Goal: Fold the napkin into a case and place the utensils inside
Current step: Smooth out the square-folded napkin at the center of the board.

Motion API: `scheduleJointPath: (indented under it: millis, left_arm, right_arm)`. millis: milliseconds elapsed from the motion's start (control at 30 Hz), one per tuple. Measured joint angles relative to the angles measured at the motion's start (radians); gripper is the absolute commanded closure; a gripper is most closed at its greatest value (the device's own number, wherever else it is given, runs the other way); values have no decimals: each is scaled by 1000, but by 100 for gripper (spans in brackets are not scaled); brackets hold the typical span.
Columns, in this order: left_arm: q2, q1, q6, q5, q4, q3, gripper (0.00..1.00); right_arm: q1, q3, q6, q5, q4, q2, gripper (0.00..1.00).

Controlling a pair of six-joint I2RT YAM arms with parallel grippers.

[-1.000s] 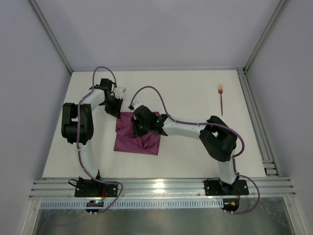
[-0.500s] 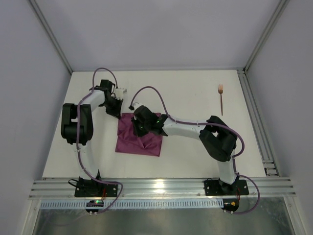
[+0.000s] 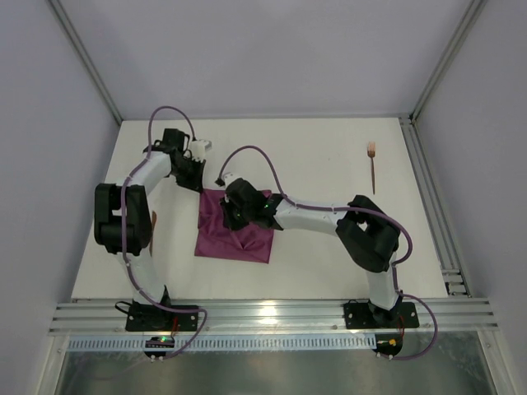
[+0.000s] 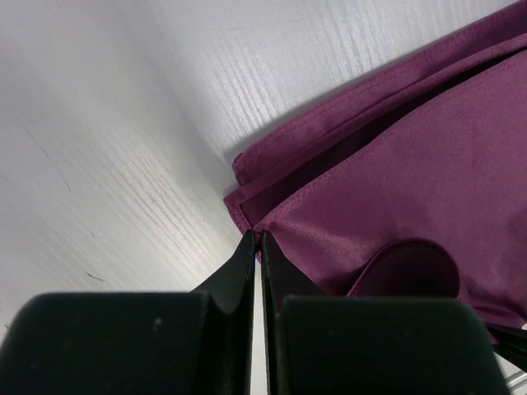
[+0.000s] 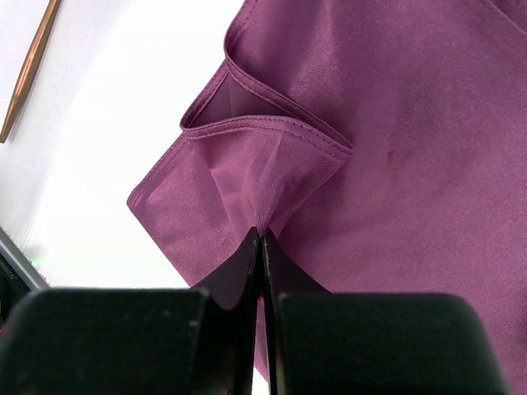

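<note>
Napkin (image 3: 233, 239): a maroon-purple cloth that lay folded into a roughly square, layered shape on the white tabletop (image 3: 321, 148), left of centre and between the two arms. In the left wrist view the napkin (image 4: 412, 181) showed several stacked hems running to one corner, with a rounded loop of cloth raised near the lower edge of that view. In the right wrist view the napkin (image 5: 403, 140) had an upper layer lifted clear of the layer beneath, so that a small pocket-like opening stood along one edge.

Left hand (image 3: 196, 179): at the far left corner of the cloth. The left hand (image 4: 257, 239) had its fingers pressed together, with their tips touching the corner of the top layer; whether any cloth lay between them could not be told.

Right hand (image 3: 236, 219): over the middle of the cloth. The right hand (image 5: 260, 235) pinched a gathered peak of the upper layer, from which pleats fanned out.

Fork (image 3: 373, 167): copper-coloured, flat on the tabletop near its far right side, well apart from the napkin, tines pointing away from the arm bases.

Handle (image 5: 30, 70): a slim copper-coloured piece at the upper left edge of the right wrist view, lying off the cloth.
</note>
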Motion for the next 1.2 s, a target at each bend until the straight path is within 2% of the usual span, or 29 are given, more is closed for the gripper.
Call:
scheduleJointPath:
  millis: [233, 533, 933, 1100, 1133, 1200]
  left_arm:
    - [0, -4, -2, 16, 2, 10, 100]
    - [74, -13, 1, 4, -13, 113, 100]
    - [96, -12, 24, -93, -83, 71, 100]
    - [96, -12, 32, -116, -94, 70, 80]
    - [96, -12, 34, -116, -96, 69, 72]
    - [96, -12, 37, -116, -95, 66, 63]
  right_arm:
    - [13, -9, -30, -9, 25, -3, 96]
    - [48, -22, -84, -9, 71, -37, 96]
    - [71, -59, -110, -11, 100, -37, 96]
    - [82, -61, -137, -29, 117, -37, 96]
    - [89, -61, -144, -36, 121, -37, 96]
    - [106, -61, -153, -48, 129, -37, 86]
